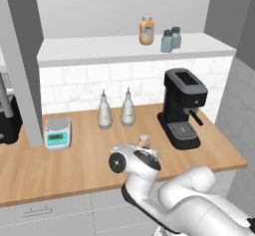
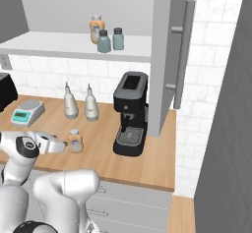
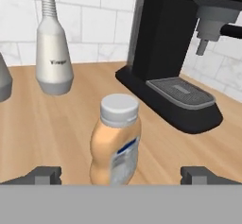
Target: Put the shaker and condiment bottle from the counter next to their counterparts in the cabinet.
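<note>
— Jaws wide open, empty, level with the bottle (image 3: 115, 142), one fingertip (image 3: 41, 175) to each side of it.

— Touching it yet?

— No. Clear gaps both sides in the hand view; sits dead centre between the tips, a little ahead of them.

— Long axis?

— Upright on the table (image 1: 74, 165), cap up, so crosswise to the horizontal approach. Gripper (image 2: 66, 144) just beside it in the right base view, pointing toward the coffee machine (image 2: 130, 114).

— Next move, then?

— Probably a short push straight forward, then close around the body below the cap. No sideways correction needed, by the look of it.

— And the rest?

— Up on the cabinet shelf (image 1: 99, 48): orange twin (image 1: 146, 31), with two shakers (image 1: 171, 40) just beside it. Looks like the shaker half is done.
</note>
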Available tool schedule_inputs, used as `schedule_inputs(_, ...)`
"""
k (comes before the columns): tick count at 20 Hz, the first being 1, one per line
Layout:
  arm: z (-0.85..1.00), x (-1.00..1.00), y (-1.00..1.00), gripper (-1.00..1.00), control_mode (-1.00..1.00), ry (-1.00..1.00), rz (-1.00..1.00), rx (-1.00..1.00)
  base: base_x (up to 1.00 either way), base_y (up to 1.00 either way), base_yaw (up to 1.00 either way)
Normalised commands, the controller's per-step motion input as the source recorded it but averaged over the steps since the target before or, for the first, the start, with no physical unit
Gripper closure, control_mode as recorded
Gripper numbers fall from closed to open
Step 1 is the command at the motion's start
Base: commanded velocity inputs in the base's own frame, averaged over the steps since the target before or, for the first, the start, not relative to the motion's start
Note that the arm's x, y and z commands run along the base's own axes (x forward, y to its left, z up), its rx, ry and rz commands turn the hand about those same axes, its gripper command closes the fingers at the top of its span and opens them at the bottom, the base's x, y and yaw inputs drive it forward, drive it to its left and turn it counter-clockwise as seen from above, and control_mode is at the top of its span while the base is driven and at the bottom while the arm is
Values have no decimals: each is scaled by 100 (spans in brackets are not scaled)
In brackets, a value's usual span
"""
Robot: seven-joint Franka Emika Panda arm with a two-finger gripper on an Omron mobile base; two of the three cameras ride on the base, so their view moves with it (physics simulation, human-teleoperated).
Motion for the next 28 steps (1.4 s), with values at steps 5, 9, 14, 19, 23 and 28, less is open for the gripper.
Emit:
schedule_inputs(5, -7, 8, -7, -100, -100, 0, 0, 0, 0, 0, 0)
schedule_inputs(9, -6, 0, -1, -100, -100, -2, 0, 0, 0, 0, 0)
schedule_inputs(14, -14, 5, 0, -100, -100, -1, 0, 0, 0, 0, 0)
schedule_inputs(19, -10, 16, -1, -100, -100, -1, 0, 0, 0, 0, 0)
schedule_inputs(23, -5, 4, -20, -100, -100, -1, 0, 2, 0, 0, 0)
schedule_inputs(28, -7, 6, -20, -100, -100, 0, 0, 3, 0, 0, 0)
